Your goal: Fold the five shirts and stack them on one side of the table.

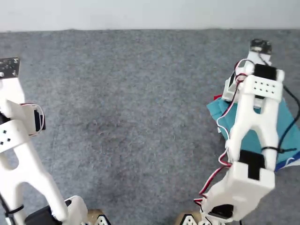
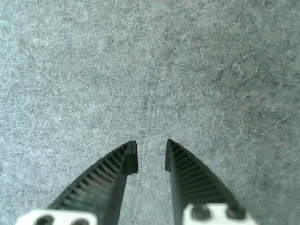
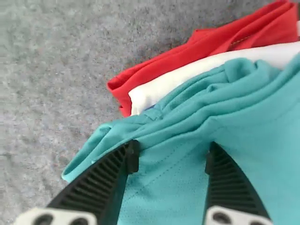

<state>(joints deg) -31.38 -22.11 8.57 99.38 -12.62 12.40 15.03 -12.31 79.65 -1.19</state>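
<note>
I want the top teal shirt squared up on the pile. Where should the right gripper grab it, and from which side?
Probably the bunched corner of the teal shirt nearest the grey table, from above: its folds rise as a ridge there, clear of the white shirt and red shirt. The right gripper hangs open over it.

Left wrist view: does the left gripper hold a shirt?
No, the left gripper is open, with bare grey table cover showing between its fingers.

shirt stack [image 1: 218, 115] largely hidden under the right arm [image 1: 258, 89], red shirt [image 3: 211, 44] mostly covered by teal shirt [image 3: 262, 108]
</note>
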